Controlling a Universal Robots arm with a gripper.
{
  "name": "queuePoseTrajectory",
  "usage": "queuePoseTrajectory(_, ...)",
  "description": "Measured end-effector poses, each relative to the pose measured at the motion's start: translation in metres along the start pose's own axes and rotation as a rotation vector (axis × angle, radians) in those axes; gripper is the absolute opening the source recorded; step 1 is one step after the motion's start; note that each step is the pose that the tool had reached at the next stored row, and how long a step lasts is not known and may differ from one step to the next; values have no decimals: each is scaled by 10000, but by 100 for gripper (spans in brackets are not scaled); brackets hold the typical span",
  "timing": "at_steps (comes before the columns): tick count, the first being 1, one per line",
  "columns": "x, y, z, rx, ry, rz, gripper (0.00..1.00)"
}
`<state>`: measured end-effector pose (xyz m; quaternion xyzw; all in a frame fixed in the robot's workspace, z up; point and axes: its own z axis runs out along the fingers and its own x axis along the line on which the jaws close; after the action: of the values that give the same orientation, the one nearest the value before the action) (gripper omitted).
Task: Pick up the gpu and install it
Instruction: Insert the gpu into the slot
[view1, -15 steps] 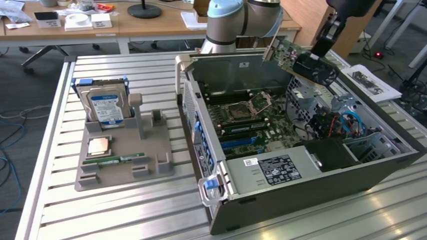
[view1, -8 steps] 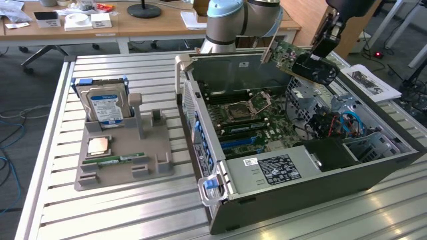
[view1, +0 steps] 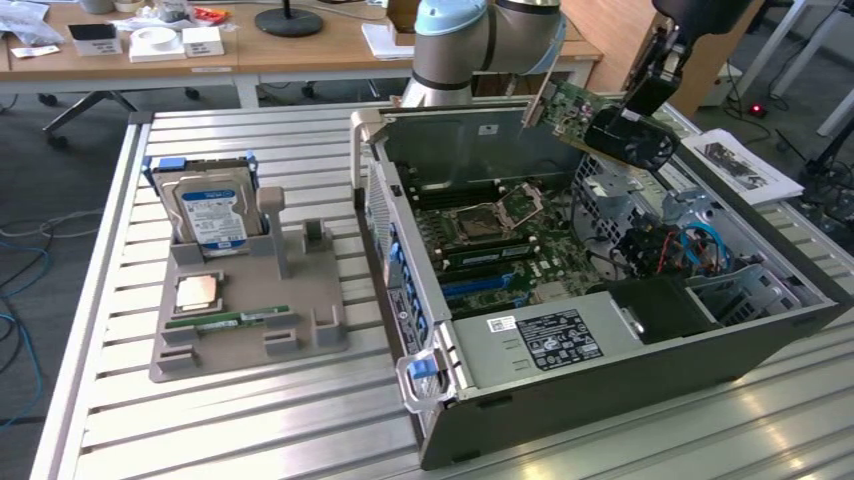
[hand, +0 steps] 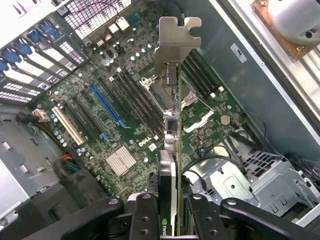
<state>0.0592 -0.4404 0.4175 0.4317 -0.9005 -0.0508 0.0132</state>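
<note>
hanging in pincer (hand: 172, 212), green gpu (view1: 574, 106), pale bracket (hand: 176, 47)

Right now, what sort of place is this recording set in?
Likely a robotics lab or workshop set up for PC assembly: an open computer case sits on a slatted metal table, wooden desks with clutter stand behind, and the hand holds the gpu above the motherboard.
</note>
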Motion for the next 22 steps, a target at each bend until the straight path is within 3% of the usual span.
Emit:
queuePoseTrajectory(10,0,0,1,-5,22,-217,27)
queuePoseTrajectory(22,0,0,3,-42,208,-2029,27)
